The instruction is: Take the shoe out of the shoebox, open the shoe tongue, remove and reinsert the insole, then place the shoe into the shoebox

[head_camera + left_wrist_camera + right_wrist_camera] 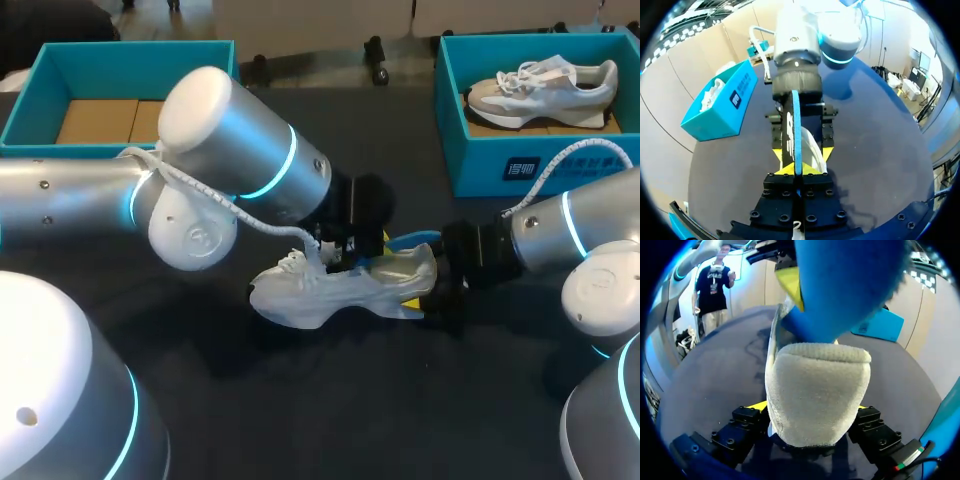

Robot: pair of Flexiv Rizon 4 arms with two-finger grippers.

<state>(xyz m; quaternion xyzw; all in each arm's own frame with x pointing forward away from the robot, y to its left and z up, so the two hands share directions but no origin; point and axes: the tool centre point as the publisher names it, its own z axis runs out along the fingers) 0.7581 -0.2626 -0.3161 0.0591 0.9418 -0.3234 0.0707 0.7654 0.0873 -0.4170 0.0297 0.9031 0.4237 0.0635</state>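
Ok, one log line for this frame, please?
left gripper: shut on insole, one end in shoe | right gripper: shut on shoe heel | shoe: on table

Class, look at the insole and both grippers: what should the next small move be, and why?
Probably the left gripper should lift the blue insole clear of the shoe. It is shut on the insole, whose lower end seems to sit inside the heel opening, while the right gripper clamps the heel steady. Whether the insole is meant to come out or go in cannot be told.

Shoe [330, 285] on table [330, 400]; second shoe [545, 90] in shoebox [480, 165]
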